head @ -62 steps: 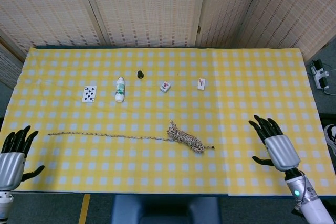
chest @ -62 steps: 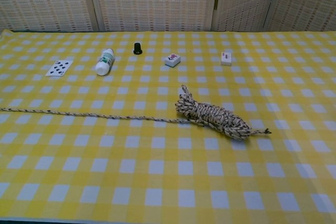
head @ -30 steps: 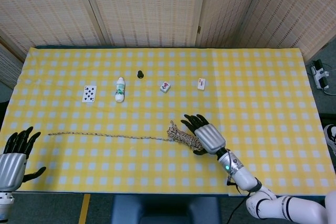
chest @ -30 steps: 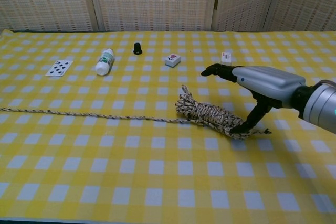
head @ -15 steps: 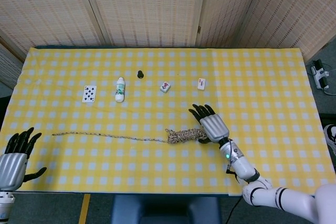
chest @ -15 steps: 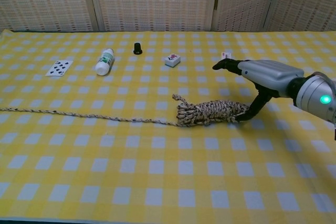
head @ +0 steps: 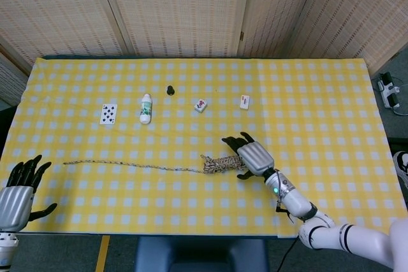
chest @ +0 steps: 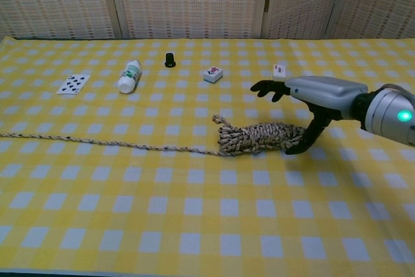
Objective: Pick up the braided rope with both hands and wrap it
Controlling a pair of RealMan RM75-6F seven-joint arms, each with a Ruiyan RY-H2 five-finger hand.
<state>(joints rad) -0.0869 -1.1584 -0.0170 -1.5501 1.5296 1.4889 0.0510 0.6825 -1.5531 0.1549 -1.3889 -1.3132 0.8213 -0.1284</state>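
Note:
The braided rope lies on the yellow checked cloth as a coiled bundle (head: 222,164) (chest: 258,137), with a thin tail (head: 127,165) (chest: 97,142) trailing far to the left. My right hand (head: 250,156) (chest: 319,92) hovers over the bundle's right end. Its fingers are spread above the coils, and its thumb (chest: 310,135) points down and touches the bundle's right tip. Nothing is gripped. My left hand (head: 17,190) sits at the table's front left corner with fingers apart, holding nothing and away from the tail's end. Only the head view shows it.
Along the far half of the table lie a playing card (head: 109,113) (chest: 72,84), a white bottle on its side (head: 146,107) (chest: 130,76), a small black cap (head: 170,89) (chest: 170,60), a patterned tile (head: 201,104) (chest: 213,74) and a white tile (head: 245,101) (chest: 279,71).
My right hand came in from the right edge to the bundle, swung the bundle's right end back so it lies crosswise, then shifted slightly left over it. The left hand barely moved.

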